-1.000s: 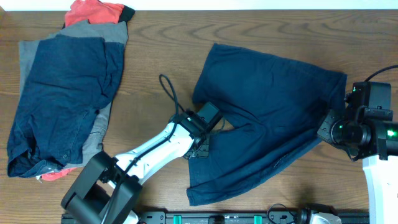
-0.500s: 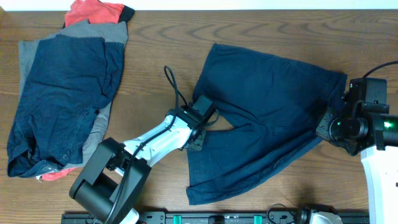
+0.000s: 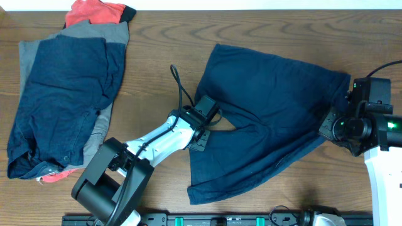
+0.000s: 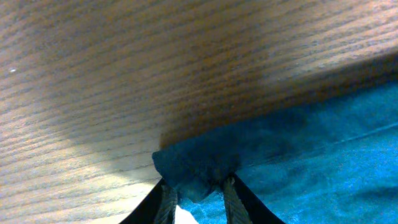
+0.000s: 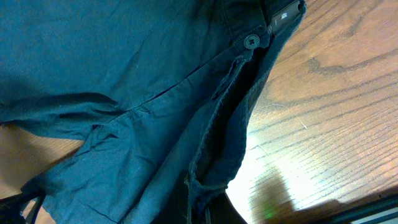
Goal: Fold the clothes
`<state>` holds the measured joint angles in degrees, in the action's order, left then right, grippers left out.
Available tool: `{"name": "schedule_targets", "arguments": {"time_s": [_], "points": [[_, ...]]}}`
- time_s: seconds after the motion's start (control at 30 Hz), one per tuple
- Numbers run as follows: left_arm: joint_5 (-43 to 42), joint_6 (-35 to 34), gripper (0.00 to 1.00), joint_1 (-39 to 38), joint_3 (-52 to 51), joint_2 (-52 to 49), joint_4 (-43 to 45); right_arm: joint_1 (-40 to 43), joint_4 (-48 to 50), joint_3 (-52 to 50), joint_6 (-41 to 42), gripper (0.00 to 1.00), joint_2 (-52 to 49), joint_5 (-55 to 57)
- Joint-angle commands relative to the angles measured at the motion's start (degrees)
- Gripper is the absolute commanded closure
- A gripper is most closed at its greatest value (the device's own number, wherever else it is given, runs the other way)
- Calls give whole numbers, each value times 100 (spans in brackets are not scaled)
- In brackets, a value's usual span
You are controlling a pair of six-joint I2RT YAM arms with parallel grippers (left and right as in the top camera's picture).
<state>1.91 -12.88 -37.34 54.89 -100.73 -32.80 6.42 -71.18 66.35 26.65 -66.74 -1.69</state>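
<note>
Because the left pincer (image 4: pixel 197 185) has only the very tip of a hem corner between its still part-open fingers, the dark navy-blue fabric shorts (image 3: pixel 270 100) could well slip free once lifted. It may also catch one layer only, so the leg would gape open in the fold. The right pincer (image 3: pixel 326 129) is pressed together on the waistband edge, just below the small dark button (image 5: pixel 250 41). Uneven pulls from the two would bunch the cloth between them. The shorts lie partly on the brown wooden worktop (image 3: pixel 163 50), their right end held up by the right pincer, spanning from one pincer to the other (the heaped navy, grey and red-orange garments (image 3: pixel 63 94) sit well beyond the left pincer). Their long axis runs pincer to pincer, with the waistband at the right one and both legs pointing towards the left.
</note>
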Motion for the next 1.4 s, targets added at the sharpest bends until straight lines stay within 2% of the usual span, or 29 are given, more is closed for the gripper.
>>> {"name": "schedule_targets", "arguments": {"time_s": [0.0,0.1,0.37,0.5,0.67,0.87,1.07,1.23,1.37], "points": [[70,223,75,35,-42,-295,61,37,24,66,-37,99,2,37],[72,262,79,210,-42,-367,125,37,24,66,-37,99,2,37],[0,262,78,1329,-39,-376,800,37,87,66,-39,99,2,37],[-52,306,72,1685,-39,-376,1309,37,177,66,-37,99,2,35],[-144,385,58,1766,37,-374,1635,31,221,66,-37,99,2,35],[-144,382,43,1768,417,-195,629,31,216,66,-37,99,2,13],[-232,251,37,1766,892,267,-796,28,216,66,-37,99,2,15],[-1405,-11,37,1766,1027,780,-1637,26,216,66,-39,99,2,13],[-2253,-907,37,1755,1001,1023,-2256,26,216,66,-39,99,2,-7]]}}
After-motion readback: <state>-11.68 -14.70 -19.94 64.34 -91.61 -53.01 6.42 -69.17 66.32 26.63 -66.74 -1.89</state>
